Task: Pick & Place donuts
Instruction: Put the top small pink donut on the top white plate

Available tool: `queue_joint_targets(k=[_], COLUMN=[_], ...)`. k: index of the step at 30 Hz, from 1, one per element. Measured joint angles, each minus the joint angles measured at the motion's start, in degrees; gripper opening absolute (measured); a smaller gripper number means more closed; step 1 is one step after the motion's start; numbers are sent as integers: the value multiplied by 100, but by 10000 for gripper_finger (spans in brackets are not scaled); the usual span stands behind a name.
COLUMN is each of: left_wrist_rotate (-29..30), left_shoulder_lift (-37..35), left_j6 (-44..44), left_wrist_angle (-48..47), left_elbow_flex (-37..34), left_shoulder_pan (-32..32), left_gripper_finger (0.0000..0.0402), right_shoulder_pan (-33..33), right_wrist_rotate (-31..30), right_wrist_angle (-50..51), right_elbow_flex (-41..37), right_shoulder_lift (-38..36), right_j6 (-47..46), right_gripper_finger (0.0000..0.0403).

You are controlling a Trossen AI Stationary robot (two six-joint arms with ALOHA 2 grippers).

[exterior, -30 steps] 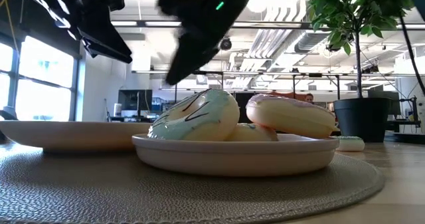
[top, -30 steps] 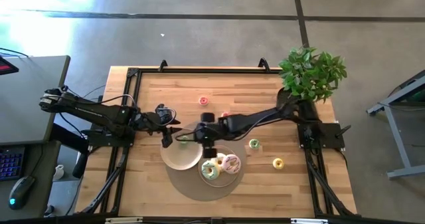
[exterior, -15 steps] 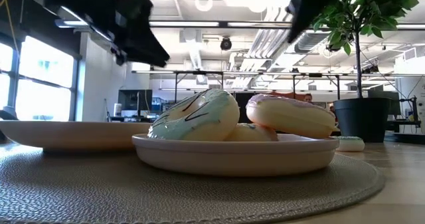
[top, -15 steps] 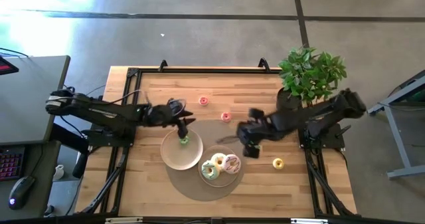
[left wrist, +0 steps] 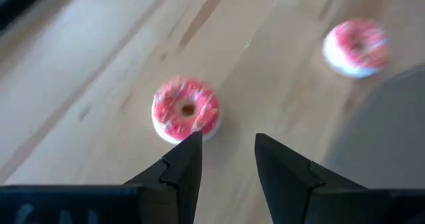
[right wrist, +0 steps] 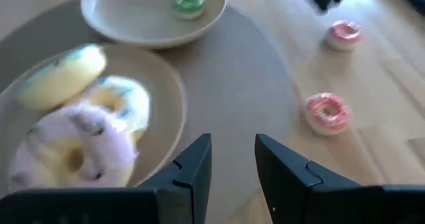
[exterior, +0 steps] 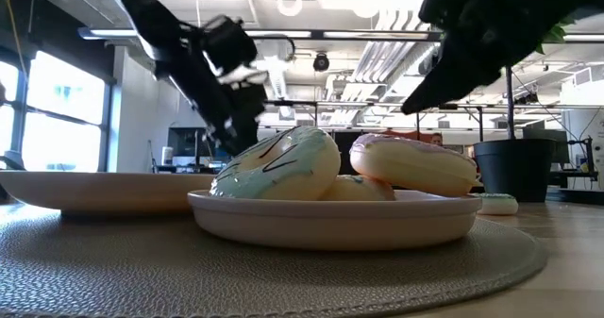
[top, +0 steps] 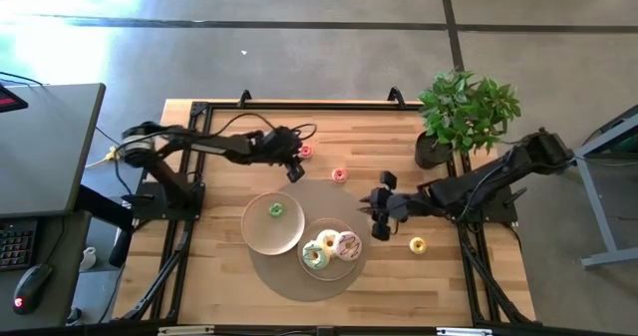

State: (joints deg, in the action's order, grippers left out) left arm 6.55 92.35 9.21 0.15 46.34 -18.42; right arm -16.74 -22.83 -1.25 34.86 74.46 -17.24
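Note:
My left gripper (top: 295, 168) is open, low over the wood near the table's far side. Its fingertips (left wrist: 228, 159) stand just short of a red-iced mini donut (left wrist: 186, 109) (top: 305, 152) without touching it. A second pink mini donut (top: 339, 174) (left wrist: 356, 46) lies at the mat's far edge. A green mini donut (top: 276, 209) (right wrist: 188, 2) rests flat in the left plate (top: 257, 231). The three larger donuts (top: 330, 246) (exterior: 340, 167) lie heaped in the right plate (right wrist: 174, 101). A yellow mini donut (top: 417, 244) lies right of it. My right gripper (top: 379, 212) (right wrist: 232, 154) is open, right of the plates, touching nothing.
Both plates sit on a round grey mat (top: 289, 281) in the middle of the table's near half. A potted plant (top: 467, 112) stands at the far right corner. Bare wood lies left of the mat and along the far edge.
My left gripper has moved from over the left plate toward the far edge and rightward, down to the red mini donut; the green mini donut stays in the plate. My right arm has drawn back from over the plates toward the table's right.

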Motion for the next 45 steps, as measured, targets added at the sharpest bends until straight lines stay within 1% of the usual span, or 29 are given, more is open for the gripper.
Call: queue_joint_targets(k=[2, 4, 7, 11, 14, 16, 19, 20, 22, 24, 26, 28, 31, 34, 36, 40, 45], left_wrist_rotate=[2, 24, 281, 594, 762, 847, 953, 959, 911, 717, 602, 477, 485, 521, 650, 1353, 2182], left_shoulder_lift=[320, 622, 938, 1278, 1394, 1439, 1450, 1450, 1431, 1271, 1109, 909, 517, 30, -233, -679, -832], left_j6=[-43, -183, -347, -354, -351, -346, -341, -334, -297, -253, -247, -186, 13, 377, 766, 1766, 3548], left_wrist_angle=[13, 44, 9, 44, 31, 4, -15, -14, -31, -234, -320, -646, -1146, -2005, -2521, -3580, -4600], left_elbow_flex=[154, 311, 509, 740, 860, 909, 928, 928, 928, 924, 929, 924, 932, 924, 927, 924, 920], left_shoulder_pan=[-43, -38, -32, -32, -28, -31, -32, -32, -28, 28, 138, 283, 618, 1081, 1493, 2466, 3722], left_gripper_finger=[137, 137, 137, 136, 115, 84, 22, 12, 14, 15, 6, 4, 3, 2, 2, 1, 0], right_shoulder_pan=[171, 311, 433, 447, 443, 443, 443, 443, 443, 443, 443, 443, 443, 443, 443, 443, 443], right_wrist_rotate=[213, 451, 640, 691, 691, 693, 693, 693, 693, 695, 694, 695, 695, 693, 695, 693, 693], right_wrist_angle=[-274, -261, -221, -202, -204, -205, -205, -204, -202, -200, -199, -197, -185, -180, -176, -153, -182], right_elbow_flex=[-96, -122, -129, -127, -127, -127, -127, -127, -127, -127, -127, -127, -126, -125, -125, -123, -119], right_shoulder_lift=[-3, -6, 0, 0, 0, 0, 0, 0, 0, 0, 0, 0, 0, 0, 0, 2, 2], right_j6=[65, 2, -159, -185, -196, -196, -196, -194, -195, -195, -190, -188, -196, -196, -196, -196, -198], right_gripper_finger=[113, 113, 113, 113, 113, 113, 113, 113, 113, 113, 113, 113, 113, 113, 113, 113, 113])
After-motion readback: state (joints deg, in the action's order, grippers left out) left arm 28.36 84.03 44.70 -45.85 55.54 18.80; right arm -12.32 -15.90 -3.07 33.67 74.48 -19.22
